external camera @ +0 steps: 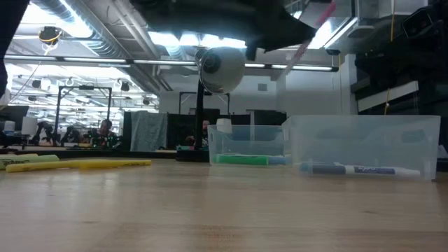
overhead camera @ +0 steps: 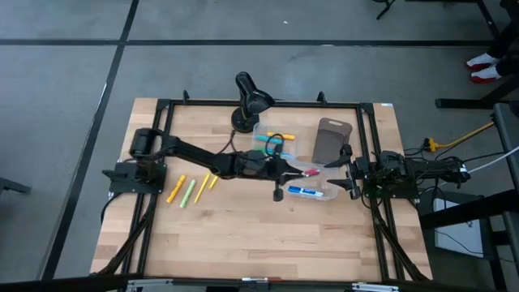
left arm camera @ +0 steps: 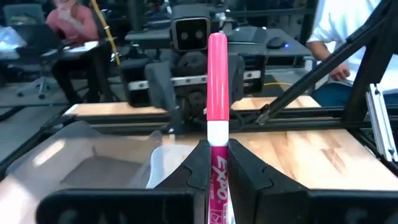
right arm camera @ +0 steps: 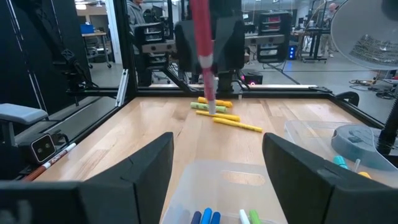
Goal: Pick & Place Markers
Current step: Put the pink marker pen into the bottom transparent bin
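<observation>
Left gripper is out over mid-desk, jaws clenched on a pink-red Expo marker with a white band. The marker is off the desk, sticking out past the fingertips toward the right arm, above the near clear plastic bin. Low view shows it tilted up high, well clear of the bin rims.

Right gripper waits at the right side of the light wooden desk, facing the left one, jaws spread wide and holding nothing. Its fingers straddle the near bin's end.

Other markers:
- blue-and-white marker lies flat in the near bin; right wrist view shows blue and green tips at that bin's end.
- green marker lies in the far clear plastic bin, with orange and teal ones beside it.
- loose group of yellow, green and orange markers lies on bare wood on the left half, just beside the left arm's forearm, apart from both bins.

Grey-brown tray sits just beside the far bin, toward the right arm. Black desk lamp stands at the far edge, just behind the far bin.

Open room: the whole near strip of the desk in front of the bins is bare wood. A black frame rail rings the desk edges.
</observation>
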